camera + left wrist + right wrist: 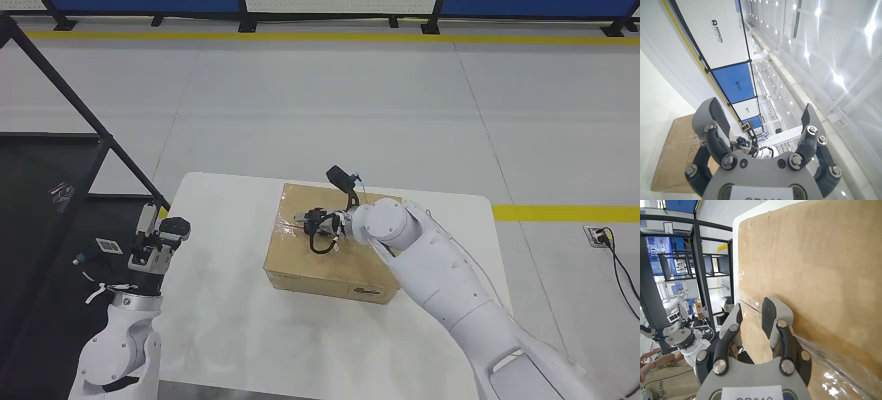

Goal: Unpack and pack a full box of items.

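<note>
Right claw [753, 310] sits low over the top of the box [335, 268], at the taped centre seam [748, 303] toward the box's left side. Its fingers are a little apart and straddle the seam, with nothing gripped. Can't tell if the pads touch the cardboard. Left claw [761, 111] is up off the bench [220, 310] by its left edge, well apart from the box. It points upward, fingers spread wide, empty. Box is brown cardboard, flaps shut and sealed with clear tape, lying flat mid-bench, slightly skewed to the bench edges.
</note>
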Motion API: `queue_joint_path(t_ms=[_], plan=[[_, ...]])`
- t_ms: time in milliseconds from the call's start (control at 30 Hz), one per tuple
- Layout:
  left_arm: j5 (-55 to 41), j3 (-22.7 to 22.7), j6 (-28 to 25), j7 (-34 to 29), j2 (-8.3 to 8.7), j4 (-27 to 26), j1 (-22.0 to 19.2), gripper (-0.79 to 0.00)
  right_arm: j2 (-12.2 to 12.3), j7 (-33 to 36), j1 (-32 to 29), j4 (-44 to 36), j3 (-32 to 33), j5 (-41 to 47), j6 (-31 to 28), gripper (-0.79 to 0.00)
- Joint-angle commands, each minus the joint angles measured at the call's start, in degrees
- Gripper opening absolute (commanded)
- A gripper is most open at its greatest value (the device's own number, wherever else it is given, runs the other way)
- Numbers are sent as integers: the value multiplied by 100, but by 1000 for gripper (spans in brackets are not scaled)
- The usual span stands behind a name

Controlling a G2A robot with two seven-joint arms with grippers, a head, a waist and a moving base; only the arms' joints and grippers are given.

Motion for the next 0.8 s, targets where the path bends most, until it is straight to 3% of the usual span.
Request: queue_joint_path(t_ms=[0, 400, 767], plan=[[22, 31, 17, 18, 6, 18, -27, 0, 77, 15, -94, -144, 112, -118, 103, -419], [59, 152, 66, 44, 45, 48, -163, 0, 561, 152, -807, -1294, 1011, -707, 568, -394], [13, 262, 62, -12, 80, 129, -309, 0, 1013, 318, -1947, -2837, 2067, -1285, 1140, -252]])
